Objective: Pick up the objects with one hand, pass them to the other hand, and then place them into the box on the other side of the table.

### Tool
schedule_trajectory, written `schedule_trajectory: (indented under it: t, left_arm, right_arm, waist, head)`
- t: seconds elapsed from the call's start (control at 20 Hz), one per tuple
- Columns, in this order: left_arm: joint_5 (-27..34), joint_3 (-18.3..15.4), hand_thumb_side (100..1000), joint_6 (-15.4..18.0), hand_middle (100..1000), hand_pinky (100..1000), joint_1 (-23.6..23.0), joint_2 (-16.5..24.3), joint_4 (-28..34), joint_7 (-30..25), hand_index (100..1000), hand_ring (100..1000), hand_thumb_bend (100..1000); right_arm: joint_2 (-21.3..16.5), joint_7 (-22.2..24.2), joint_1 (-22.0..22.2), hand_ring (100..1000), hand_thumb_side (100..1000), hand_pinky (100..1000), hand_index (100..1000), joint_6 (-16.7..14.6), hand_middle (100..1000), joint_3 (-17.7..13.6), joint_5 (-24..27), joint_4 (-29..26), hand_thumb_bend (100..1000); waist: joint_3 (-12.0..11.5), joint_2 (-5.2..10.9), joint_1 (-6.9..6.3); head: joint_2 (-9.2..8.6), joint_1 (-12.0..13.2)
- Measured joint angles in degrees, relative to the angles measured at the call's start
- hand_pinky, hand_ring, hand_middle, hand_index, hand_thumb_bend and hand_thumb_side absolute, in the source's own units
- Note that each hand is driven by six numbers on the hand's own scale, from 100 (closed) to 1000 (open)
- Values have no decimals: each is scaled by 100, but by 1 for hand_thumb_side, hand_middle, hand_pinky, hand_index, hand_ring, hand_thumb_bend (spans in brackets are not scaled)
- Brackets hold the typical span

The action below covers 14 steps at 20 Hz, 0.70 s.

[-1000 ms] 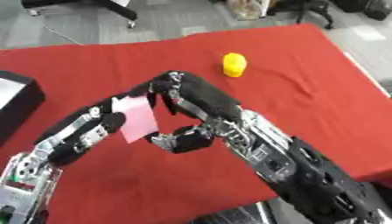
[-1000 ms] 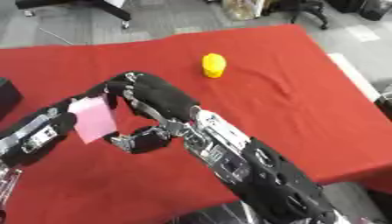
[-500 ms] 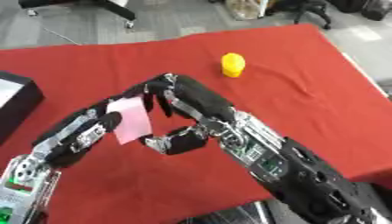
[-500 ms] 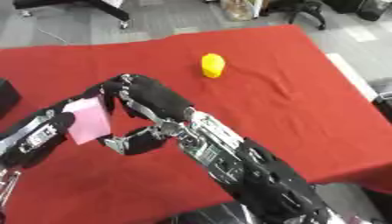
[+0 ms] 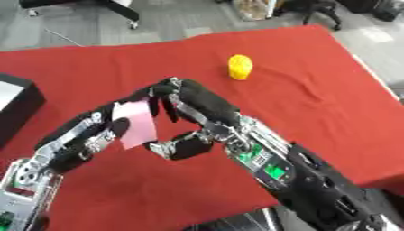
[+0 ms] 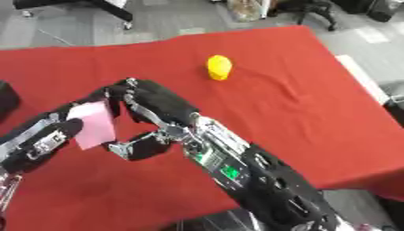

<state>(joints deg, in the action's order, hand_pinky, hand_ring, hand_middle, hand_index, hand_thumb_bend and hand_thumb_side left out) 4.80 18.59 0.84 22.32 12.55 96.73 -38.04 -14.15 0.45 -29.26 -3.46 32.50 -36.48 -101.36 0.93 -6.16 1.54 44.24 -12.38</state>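
A grey floor with chair legs lies beyond the far edge of the desk [image 5: 94,67], which is covered in red cloth and fills most of the view. The black box [image 5: 14,108] sits at the left edge, only partly in view. The two arms meet over the middle of the desk. The right robot hand [image 5: 189,115] comes in from the near right, its fingers curled around the top of the pink block [image 5: 135,124] and its thumb below. The left robot hand [image 5: 94,135] holds the block from the left with its fingers bent along it, so both seem to be grasping the block in mid-air.

The main risk, as I judge it, is in the handover. If the right robot hand lets go before the left has a proper pinch, the block could slip and fall on the cloth, where it would have to be lifted again.

The way left to the box looks open. The yellow object [image 5: 240,66] stands a little right of centre, well apart, and a cloth wrinkle lies near it.
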Motion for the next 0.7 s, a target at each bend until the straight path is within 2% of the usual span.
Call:
schedule_trajectory:
  t: [0.2, 0.35, 0.4, 0.55, 0.7]
  left_arm:
    - [-14, 0, 520, 0, 463, 558, 2, 0, -1, 0, 692, 689, 100]
    - [-22, 0, 494, 0, 423, 522, 5, 0, -1, 0, 656, 644, 100]
    - [-32, 0, 487, 0, 385, 488, 7, 0, -1, 0, 621, 608, 100]
    - [-55, 0, 509, 7, 336, 444, 13, 0, -1, 7, 567, 563, 100]
    - [-80, 0, 535, 51, 246, 369, 20, -1, -2, 50, 470, 485, 100]
  right_arm:
    - [-1, -6, 0, 288, 151, 785, 276, 31, 483, 0, 32, 0, 100]
    - [-1, -12, 0, 288, 150, 785, 275, 51, 482, 0, 53, 0, 100]
    - [-1, -14, 0, 288, 152, 784, 275, 55, 482, 0, 56, 0, 100]
    - [-1, -24, -1, 288, 152, 784, 276, 70, 482, 0, 100, 0, 100]
    - [-1, -31, -3, 290, 152, 784, 291, 82, 482, 0, 135, -3, 100]
  waist:
    - [5, -1, 0]
    - [7, -3, 0]
    - [7, -5, 0]
    - [7, -9, 0]
    - [7, -9, 0]
  head:
    - [0, 0]
    - [0, 0]
    - [0, 0]
    - [0, 0]
    - [0, 0]
